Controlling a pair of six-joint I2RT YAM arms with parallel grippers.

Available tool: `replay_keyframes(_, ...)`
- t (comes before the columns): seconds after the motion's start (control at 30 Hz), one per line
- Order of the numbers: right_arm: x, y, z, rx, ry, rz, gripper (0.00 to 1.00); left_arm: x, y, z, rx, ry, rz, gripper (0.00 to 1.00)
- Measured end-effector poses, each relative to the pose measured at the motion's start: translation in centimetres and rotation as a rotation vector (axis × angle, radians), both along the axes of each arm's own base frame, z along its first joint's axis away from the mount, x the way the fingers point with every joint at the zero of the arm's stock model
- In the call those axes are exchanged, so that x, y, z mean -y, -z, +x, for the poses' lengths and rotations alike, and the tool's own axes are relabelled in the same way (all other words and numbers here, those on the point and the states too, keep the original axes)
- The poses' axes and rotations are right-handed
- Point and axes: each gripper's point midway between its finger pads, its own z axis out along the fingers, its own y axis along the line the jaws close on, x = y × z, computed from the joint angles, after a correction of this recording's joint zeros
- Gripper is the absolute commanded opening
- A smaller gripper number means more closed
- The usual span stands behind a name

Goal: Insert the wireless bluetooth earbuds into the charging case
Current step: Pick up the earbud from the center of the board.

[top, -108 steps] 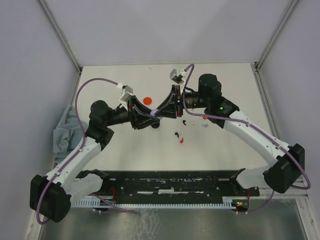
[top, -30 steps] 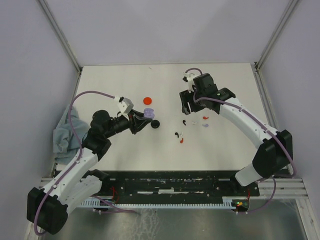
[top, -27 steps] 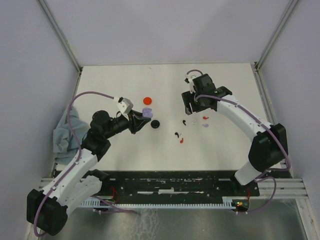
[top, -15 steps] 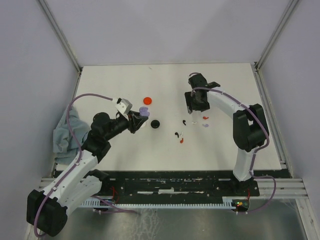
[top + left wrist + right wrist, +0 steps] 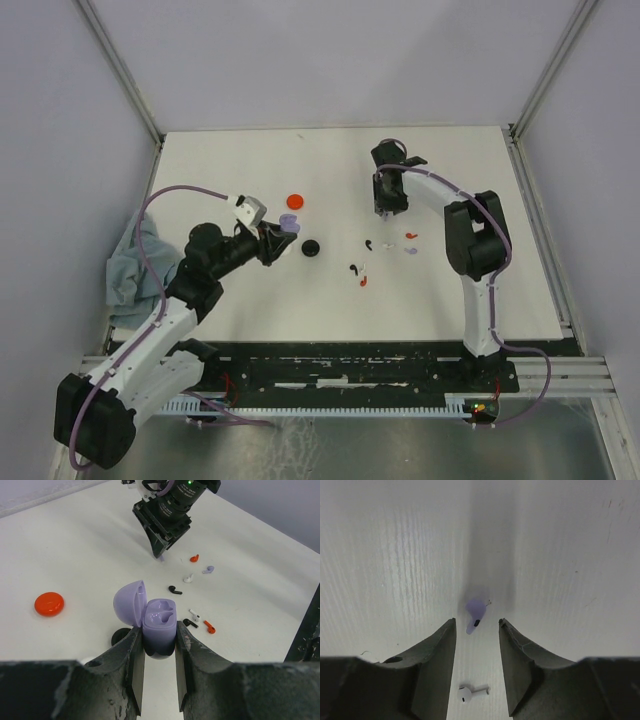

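My left gripper [image 5: 158, 636] is shut on the lavender charging case [image 5: 160, 624], held up with its lid open and both sockets empty. In the top view the case [image 5: 290, 225] sits left of centre. My right gripper [image 5: 476, 622] points straight down at the table with its jaws apart. A lavender earbud [image 5: 474, 612] lies between its fingertips, touching neither. A white earbud [image 5: 469, 693] lies nearer the front between the fingers. In the left wrist view the right gripper [image 5: 161, 554] stands behind several loose earbuds: red [image 5: 194, 558], lavender [image 5: 208, 570], white [image 5: 188, 578], black [image 5: 174, 589].
A red disc [image 5: 294, 201] and a black disc [image 5: 311, 248] lie near the case. More earbuds, black [image 5: 352, 268] and red [image 5: 363, 281], lie mid-table. A grey cloth [image 5: 125, 265] is bunched at the left edge. Walls enclose the table on three sides.
The right arm has folded back and turned its gripper down onto the table over the lavender earbud, and its jaws have widened. The left gripper still holds the case, now lower and a little further left.
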Motion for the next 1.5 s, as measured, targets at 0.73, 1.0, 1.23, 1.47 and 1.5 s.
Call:
replay_keyframes(0.73,0.0,1.7,1.5,-0.049,0.033,0.017,0.38,0.2,1.1,0.4,-0.029,0.004,0.014,0.03)
replay_keyframes(1.0,0.0,1.8,1.0,-0.074,0.028,0.021,0.3,0.3,1.2,0.3,-0.033,0.01,0.015,0.03)
replay_keyframes(1.23,-0.1,1.8,0.9,-0.079,0.02,0.023,0.22,0.6,1.0,0.1,-0.029,0.032,0.01,0.03)
replay_keyframes(1.47,0.1,1.7,0.0,-0.075,0.007,0.026,0.2,1.3,0.3,-0.3,0.014,0.083,-0.012,0.03)
replay_keyframes(1.5,0.1,1.6,-0.4,-0.077,0.004,0.027,0.2,1.3,0.3,-0.3,0.018,0.088,-0.014,0.03)
